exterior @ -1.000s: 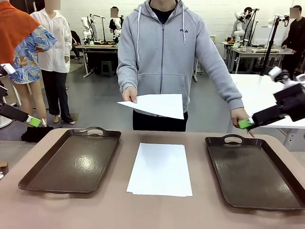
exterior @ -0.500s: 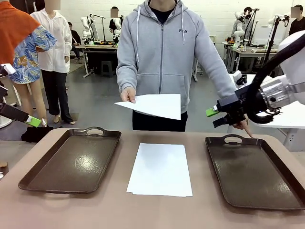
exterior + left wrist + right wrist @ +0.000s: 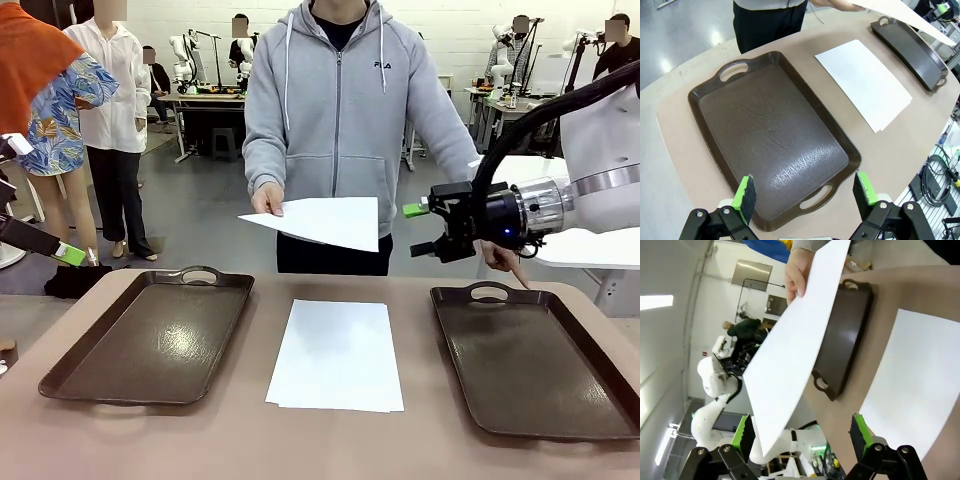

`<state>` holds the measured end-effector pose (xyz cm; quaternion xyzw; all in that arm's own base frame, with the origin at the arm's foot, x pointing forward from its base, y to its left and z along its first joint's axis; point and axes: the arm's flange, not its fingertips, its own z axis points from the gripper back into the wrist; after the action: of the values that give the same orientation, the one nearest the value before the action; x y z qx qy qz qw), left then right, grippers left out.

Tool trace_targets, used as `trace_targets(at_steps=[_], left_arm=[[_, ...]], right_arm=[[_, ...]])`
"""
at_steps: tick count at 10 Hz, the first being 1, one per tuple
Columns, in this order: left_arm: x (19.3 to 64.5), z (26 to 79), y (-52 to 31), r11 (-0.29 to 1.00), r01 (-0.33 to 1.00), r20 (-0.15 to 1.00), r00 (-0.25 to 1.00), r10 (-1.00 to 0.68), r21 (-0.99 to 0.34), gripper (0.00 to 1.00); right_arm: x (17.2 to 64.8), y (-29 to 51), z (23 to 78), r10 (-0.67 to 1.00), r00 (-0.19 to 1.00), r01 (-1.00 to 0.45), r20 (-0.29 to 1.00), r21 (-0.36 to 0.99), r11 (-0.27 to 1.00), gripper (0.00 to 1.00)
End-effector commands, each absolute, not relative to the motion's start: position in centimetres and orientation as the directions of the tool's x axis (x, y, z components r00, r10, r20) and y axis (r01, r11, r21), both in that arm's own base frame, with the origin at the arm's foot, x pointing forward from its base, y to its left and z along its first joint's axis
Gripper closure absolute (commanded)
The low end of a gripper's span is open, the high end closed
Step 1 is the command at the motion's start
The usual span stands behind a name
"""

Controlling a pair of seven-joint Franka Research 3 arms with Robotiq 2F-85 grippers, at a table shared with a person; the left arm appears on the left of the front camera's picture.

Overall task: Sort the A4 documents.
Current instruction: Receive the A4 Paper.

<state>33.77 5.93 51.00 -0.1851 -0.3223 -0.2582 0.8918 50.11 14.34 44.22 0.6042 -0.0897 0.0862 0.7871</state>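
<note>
Several A4 documents lie stacked (image 3: 335, 355) at the table's middle between two dark brown trays. The person across the table holds one more sheet (image 3: 325, 220) out over it in one hand (image 3: 268, 200). My right gripper (image 3: 420, 230) hangs open just right of that sheet's corner, apart from it. In the right wrist view the sheet (image 3: 790, 355) slants ahead of the open right gripper (image 3: 802, 437), with the stack (image 3: 915, 390) beyond. My left gripper (image 3: 807, 192) is open and empty over the left tray (image 3: 765, 140); its green pad (image 3: 70, 255) shows at the far left.
The left tray (image 3: 150, 340) and right tray (image 3: 530, 360) hold nothing. The person's other hand (image 3: 505, 262) points down by the right tray's handle, close under my right arm. Other people and tables stand far behind.
My right arm has swung in from the far right towards the held sheet, staying open. The sheet and the left arm have barely moved.
</note>
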Motion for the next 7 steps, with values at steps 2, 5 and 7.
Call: trace_targets(at_steps=[2, 5, 7], left_arm=[[33.8, 50.9, 6.0, 0.794, 0.583, 0.676, 0.656, -0.335, -0.173, 0.00], [33.8, 50.9, 6.0, 0.794, 0.583, 0.676, 0.656, -0.335, -0.173, 0.00], [33.8, 50.9, 6.0, 0.794, 0.583, 0.676, 0.656, -0.335, -0.173, 0.00]], right_arm=[[51.5, 16.4, 44.1, -0.053, 0.981, -0.169, 0.189, 0.951, 0.259, 0.00], [54.0, 18.2, 42.4, -0.098, 0.986, -0.102, 0.135, 0.952, 0.288, 0.00], [55.1, 19.4, 41.5, -0.093, 0.991, -0.069, 0.098, 0.959, 0.275, 0.00]])
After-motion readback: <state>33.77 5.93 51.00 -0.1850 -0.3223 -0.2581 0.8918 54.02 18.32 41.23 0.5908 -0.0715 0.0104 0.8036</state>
